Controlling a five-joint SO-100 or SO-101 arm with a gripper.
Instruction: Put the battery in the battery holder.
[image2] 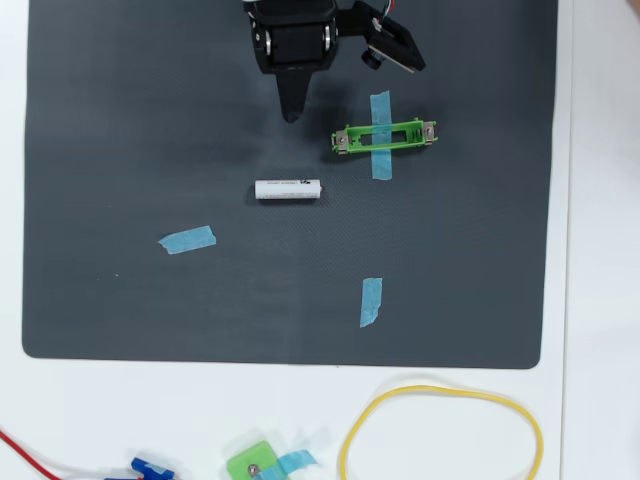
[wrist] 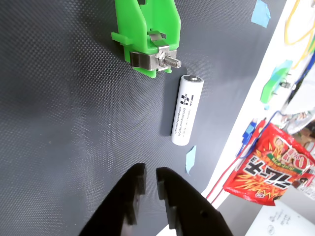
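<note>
**Battery on the mat, fingers empty**

Lying flat on the dark mat (image2: 120, 120), the battery (image2: 288, 189) sits free, its grey end toward the battery holder (image2: 385, 137) in the wrist view. In the overhead view the holder rests up and to the right of the battery, apart from it, pinned by a blue tape strip (image2: 381, 135). The fingers (wrist: 150, 179) hold nothing and stand at a narrow gap, near the battery without touching it. A yellow loop (image2: 440, 435) lies on the white tabletop (image2: 600, 250).
</note>
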